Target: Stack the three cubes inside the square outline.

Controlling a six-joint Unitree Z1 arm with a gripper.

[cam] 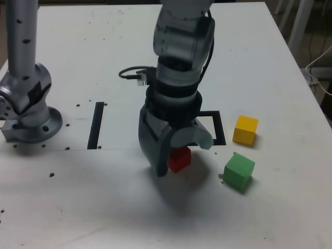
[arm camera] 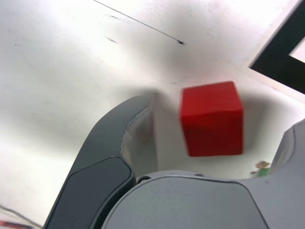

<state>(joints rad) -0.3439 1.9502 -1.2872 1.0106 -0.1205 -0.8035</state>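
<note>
- Your gripper has its fingers spread wide on either side of the red cube, with a clear gap showing on the dark finger's side in the wrist view; nothing is gripped yet.
- Red cube: on the table just outside the square outline, near that frame's front edge as the exterior view shows it.
- Yellow cube: just beside the square outline, on the exterior view's right.
- Green cube: a little farther from the outline than the yellow one, toward the camera.
- Risk: the cube looks nearer one finger than the other, so closing could push it sideways or twist it before the grip bites.
- Risk: a skewed grip would likely set the cube crooked in the outline, a poor base for stacking.
- Containers: none in view; the outline's white centre is partly hidden by your arm, and no cube shows in the visible part.
</note>
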